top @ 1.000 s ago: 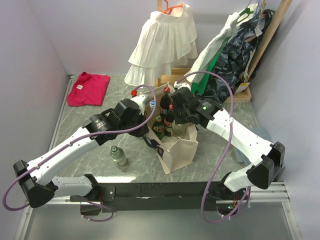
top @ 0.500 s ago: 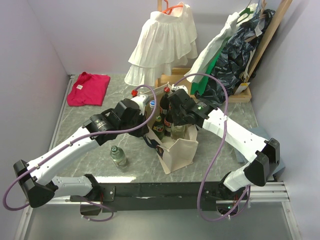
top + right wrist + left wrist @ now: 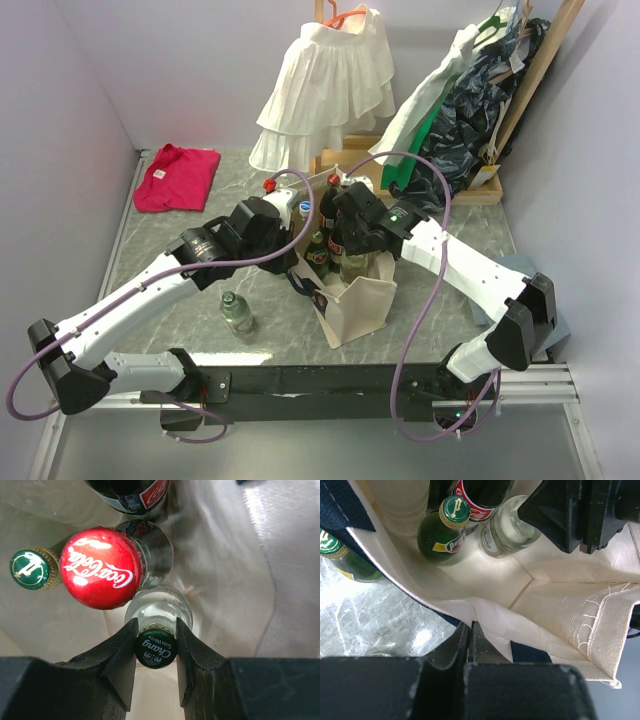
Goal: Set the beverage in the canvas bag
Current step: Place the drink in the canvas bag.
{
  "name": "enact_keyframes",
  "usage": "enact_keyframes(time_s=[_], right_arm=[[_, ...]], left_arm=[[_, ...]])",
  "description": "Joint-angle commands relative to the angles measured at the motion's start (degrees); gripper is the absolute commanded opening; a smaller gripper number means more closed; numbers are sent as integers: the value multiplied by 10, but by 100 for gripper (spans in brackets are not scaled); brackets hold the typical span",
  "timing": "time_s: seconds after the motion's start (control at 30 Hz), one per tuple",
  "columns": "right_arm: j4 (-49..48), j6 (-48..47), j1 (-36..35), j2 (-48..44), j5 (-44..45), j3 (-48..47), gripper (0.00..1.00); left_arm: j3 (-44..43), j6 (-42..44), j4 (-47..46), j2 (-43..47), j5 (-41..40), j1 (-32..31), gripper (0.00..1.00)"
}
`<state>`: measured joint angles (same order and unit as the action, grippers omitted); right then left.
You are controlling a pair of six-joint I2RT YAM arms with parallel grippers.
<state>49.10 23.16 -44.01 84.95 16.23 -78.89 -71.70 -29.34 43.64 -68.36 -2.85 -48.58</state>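
The canvas bag (image 3: pixel 362 305) stands open on the table, cream with navy straps. My left gripper (image 3: pixel 470 626) is shut on the near rim of the canvas bag (image 3: pixel 555 605) and holds it open. My right gripper (image 3: pixel 155 645) is shut on the neck of the beverage (image 3: pixel 157 611), a clear glass soda water bottle with a green cap, upright inside the bag. In the top view the right gripper (image 3: pixel 347 238) reaches down into the bag's mouth. Beside the beverage stand a cola bottle with a red cap (image 3: pixel 102 567) and a green bottle (image 3: pixel 442 532).
A clear bottle with a green cap (image 3: pixel 237 312) stands on the table left of the bag. Another green bottle (image 3: pixel 342 559) is just outside the bag wall. A red cloth (image 3: pixel 177 177) lies at the far left. A white ruffled garment (image 3: pixel 325 90) and dark clothes (image 3: pixel 470 110) hang behind.
My right arm has moved a little down with the bottle, deeper over the bag's mouth. The left arm and the bag have stayed put.
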Motion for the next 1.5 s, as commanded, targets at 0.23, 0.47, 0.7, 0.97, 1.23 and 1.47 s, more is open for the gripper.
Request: enact_keyframes(time_s=[0.23,0.47,0.7,0.97,1.23,1.47], right_arm=[[-59,6,-3,1,19,3,0],[-61,9,-3,9,21,12,0],[-65,11,-4,14,22,15,0],[-60,15,-4,19,27,15,0],[-55,15,-3,21,29,8,11],[-52,17,-4,20,28,7,34]], left_arm=[[-18,11,-14,4,-20,0,1],[-14,10,-13,9,-26,0,1],[-14,10,-11,10,-30,1,1],[-12,10,-9,11,-33,1,3],[-10,10,-10,13,-36,0,7],[-8,11,-9,14,-36,0,9]])
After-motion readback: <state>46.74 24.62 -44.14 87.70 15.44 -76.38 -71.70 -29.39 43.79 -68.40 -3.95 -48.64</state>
